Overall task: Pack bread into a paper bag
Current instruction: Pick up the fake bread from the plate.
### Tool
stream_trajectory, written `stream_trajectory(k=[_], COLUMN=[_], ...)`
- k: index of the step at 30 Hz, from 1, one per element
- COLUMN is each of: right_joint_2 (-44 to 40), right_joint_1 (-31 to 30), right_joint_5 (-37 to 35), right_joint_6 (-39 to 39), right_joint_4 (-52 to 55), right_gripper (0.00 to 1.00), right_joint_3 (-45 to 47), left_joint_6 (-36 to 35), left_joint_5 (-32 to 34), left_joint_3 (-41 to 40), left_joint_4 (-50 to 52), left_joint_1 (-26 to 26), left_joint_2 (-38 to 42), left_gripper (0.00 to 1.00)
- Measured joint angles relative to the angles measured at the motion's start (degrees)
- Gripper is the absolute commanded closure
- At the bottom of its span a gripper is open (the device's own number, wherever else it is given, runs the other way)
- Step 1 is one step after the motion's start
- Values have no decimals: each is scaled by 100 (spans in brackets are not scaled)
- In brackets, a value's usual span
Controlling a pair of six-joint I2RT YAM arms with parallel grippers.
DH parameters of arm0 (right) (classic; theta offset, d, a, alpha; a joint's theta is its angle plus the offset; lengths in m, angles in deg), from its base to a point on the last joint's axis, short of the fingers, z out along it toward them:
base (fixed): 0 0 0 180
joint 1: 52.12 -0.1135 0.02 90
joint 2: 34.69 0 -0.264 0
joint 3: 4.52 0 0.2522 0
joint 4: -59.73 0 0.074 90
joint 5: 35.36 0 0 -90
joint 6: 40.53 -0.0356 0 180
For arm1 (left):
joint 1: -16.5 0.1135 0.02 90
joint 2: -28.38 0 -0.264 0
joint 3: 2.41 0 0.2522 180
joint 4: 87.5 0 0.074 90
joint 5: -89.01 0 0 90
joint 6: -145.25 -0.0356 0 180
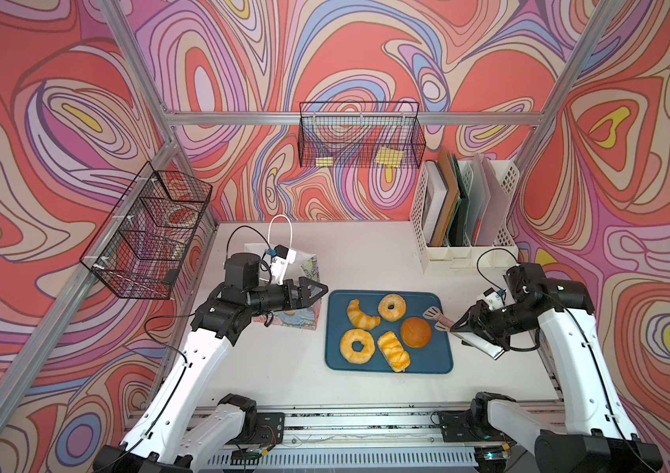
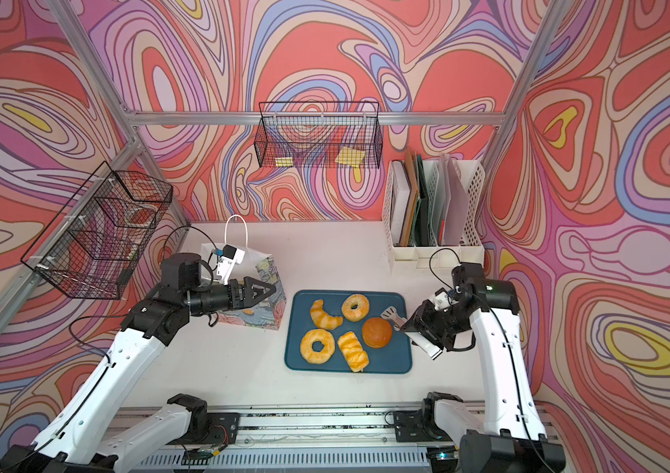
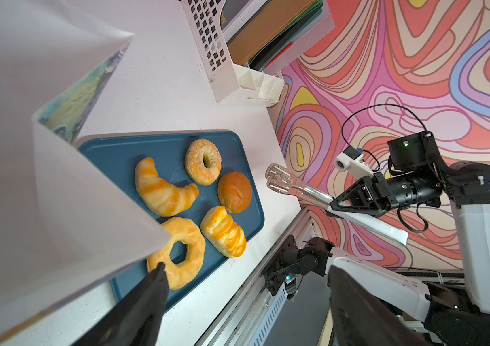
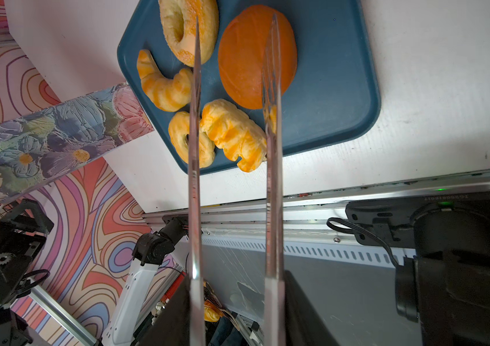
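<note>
Five pieces of bread lie on the blue tray (image 1: 439,364): a croissant (image 1: 362,314), two doughnuts (image 1: 391,307) (image 1: 357,346), a twisted roll (image 1: 393,351) and a brown bun (image 1: 416,332). Left of the tray stands the flowered paper bag (image 1: 304,319), upright. My left gripper (image 1: 322,293) hovers open at the bag's tray-side rim; the wrist view shows the white bag wall (image 3: 13,149) beside one finger. Whether that finger touches the paper is unclear. My right gripper (image 1: 458,325) is shut on metal tongs (image 1: 432,313). The tong blades (image 4: 195,149) are spread just right of the bun (image 4: 246,57).
A white perforated file rack (image 1: 468,245) with folders stands at the back right. Black wire baskets hang on the back wall (image 1: 359,135) and the left wall (image 1: 149,233). A metal rail (image 1: 366,422) runs along the table's front edge.
</note>
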Motion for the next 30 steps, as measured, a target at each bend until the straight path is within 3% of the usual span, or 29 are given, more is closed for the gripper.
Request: stream_trajectory(k=[12,30], right_joint_2=[61,468], right_joint_1=[-170,-474], right_joint_5=[-131,-63], right_joint_6=[37,-31], right_joint_4=[17,-251], right_gripper=[56,55], right_joint_3=[485,498], left_joint_6=[26,24], left_joint_5=[-4,26], left_joint_3=[0,0], left_joint_4=[114,153], left_joint_1=[0,0], left_joint_2=[197,245], left_gripper=[11,11])
